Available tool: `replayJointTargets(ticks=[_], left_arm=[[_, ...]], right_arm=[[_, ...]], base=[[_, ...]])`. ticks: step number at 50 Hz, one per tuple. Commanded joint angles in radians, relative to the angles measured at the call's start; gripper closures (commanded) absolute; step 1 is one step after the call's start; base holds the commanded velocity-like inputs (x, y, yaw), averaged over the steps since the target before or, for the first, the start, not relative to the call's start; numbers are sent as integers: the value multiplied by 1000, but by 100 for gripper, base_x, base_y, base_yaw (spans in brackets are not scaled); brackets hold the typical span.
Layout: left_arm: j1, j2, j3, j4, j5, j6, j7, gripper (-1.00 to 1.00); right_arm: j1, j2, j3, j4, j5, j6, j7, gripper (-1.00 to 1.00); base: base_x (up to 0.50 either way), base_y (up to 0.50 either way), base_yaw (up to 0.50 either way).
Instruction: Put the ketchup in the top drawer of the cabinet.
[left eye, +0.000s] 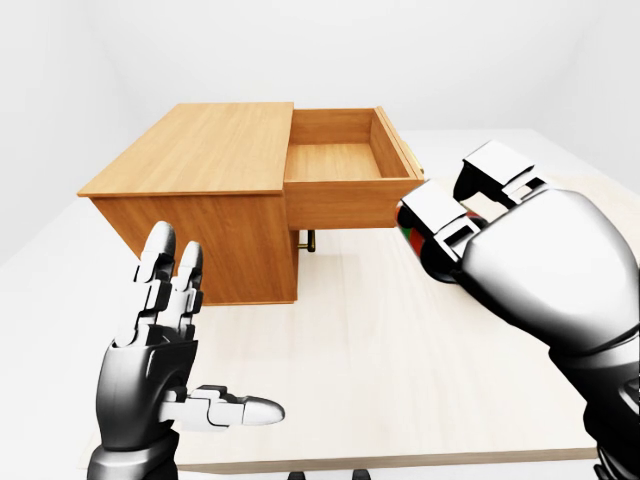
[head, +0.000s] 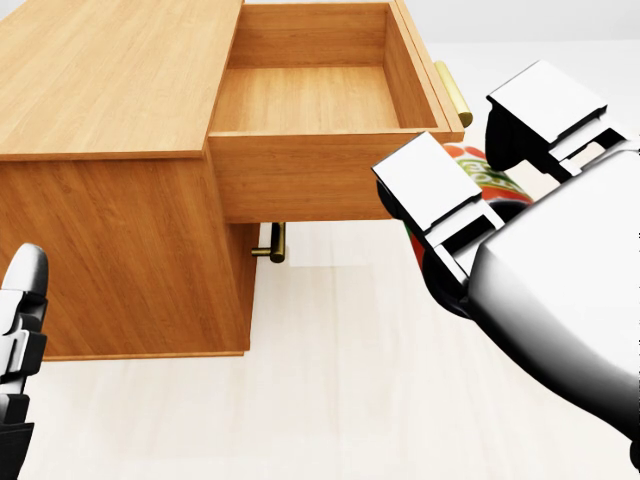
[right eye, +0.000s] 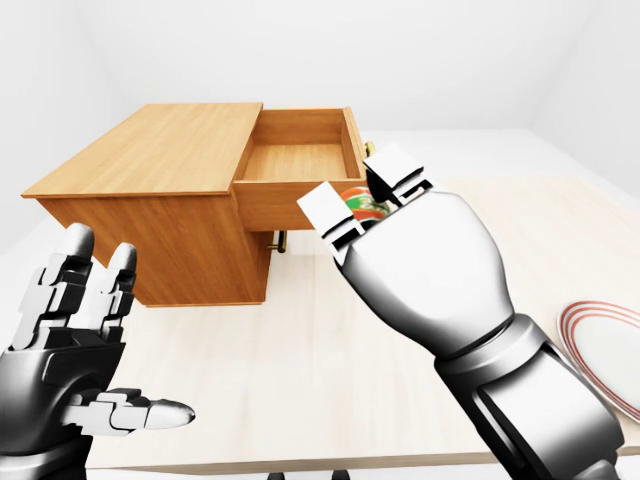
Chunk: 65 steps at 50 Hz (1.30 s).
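The wooden cabinet (left eye: 190, 190) stands on the table with its top drawer (head: 320, 100) pulled open to the right and empty inside. My right hand (head: 500, 190) is shut on the ketchup bottle (head: 482, 172), whose red and green label shows between the fingers (head: 430, 190). It holds the bottle above the table, just right of and below the drawer's brass-handled end (head: 452, 92). My left hand (left eye: 175, 330) is open and empty, palm down, at the lower left of the left-eye view, below the cabinet's side.
A lower drawer's brass handle (head: 272, 243) shows under the open drawer. A white plate with red rings (right eye: 605, 350) lies on the table at the right edge of the right-eye view. The pale table (left eye: 380, 340) ends near the bottom of the eye views.
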Motion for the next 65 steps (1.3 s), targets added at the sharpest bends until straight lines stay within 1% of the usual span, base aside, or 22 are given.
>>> replayJointTargets(ticks=[1,2,5,7,11,12,13,15,17,20,24,25,29,30,33,34,38,40,42,46,54,65], left_arm=[[-3,0,4,-3,-3,0,-1,-100],[-5,0,6,-2,-4,0,-1,-100],[-10,-2,19,-7,-14,0,-4,-100],[-11,-4,22,-10,-15,0,-6,-100],[-4,-7,11,-2,-6,0,-10,-100],[-2,-6,9,-6,-8,0,-11,-100],[-3,-5,10,-10,-9,0,-10,-100],[-9,-3,14,-10,-17,0,-13,-100],[-13,-3,17,-4,-16,0,-12,-100],[-9,-4,18,-10,-17,0,-14,-100],[-9,-7,22,-10,-17,0,-16,-100],[-10,-7,22,-10,-16,0,-15,-100],[-11,-7,18,-7,-11,0,-14,-100],[-14,-7,18,-4,-11,0,-14,-100],[-16,-6,20,-2,-12,0,-13,-100],[-15,-6,20,-4,-13,0,-13,-100],[-15,-6,15,2,-9,0,-13,-100],[-13,-5,10,4,-6,0,-12,-100],[-10,-4,11,-4,-9,0,-11,-100],[-20,-3,18,0,-13,0,-9,-100],[-17,-3,17,-4,-14,0,-10,-100],[-15,-3,8,-1,-7,0,-8,-100]], right_arm=[[-50,-16,12,13,-31,0,0,100],[-65,-28,13,24,-25,0,0,100],[-156,-100,27,73,28,0,0,100],[-196,-117,31,103,46,0,0,100],[-311,-177,74,181,93,0,0,100],[-385,-204,103,231,122,0,0,100],[-428,-217,118,257,142,0,0,100],[-494,-239,149,300,162,0,0,100],[-611,-254,192,393,195,0,0,100],[-694,-255,214,463,227,0,0,100],[-825,-208,226,641,230,0,0,100],[-879,-187,227,718,226,0,0,100],[-977,-121,224,893,189,0,0,100],[-1019,-88,214,983,156,0,0,100],[-1097,-15,164,1142,94,0,0,100],[-1137,20,135,1221,54,0,0,100],[-1242,118,32,1419,-55,0,0,100],[-1288,151,-12,1514,-78,0,0,100],[-1350,178,-47,1627,-64,0,0,100],[-1429,197,-64,1828,-16,0,0,100],[-1506,202,-72,2088,86,0,0,100],[-1520,204,-57,2207,178,0,0,100]], base=[[0,0,0],[0,0,0],[0,0,0],[0,0,0],[0,0,0],[0,0,0],[0,0,0],[0,0,0],[0,0,0],[0,0,0],[0,0,0],[0,0,0],[0,0,0],[0,0,0],[0,0,0],[0,0,0],[0,0,0],[0,0,0],[0,0,0],[0,0,0],[0,0,0],[0,0,0]])
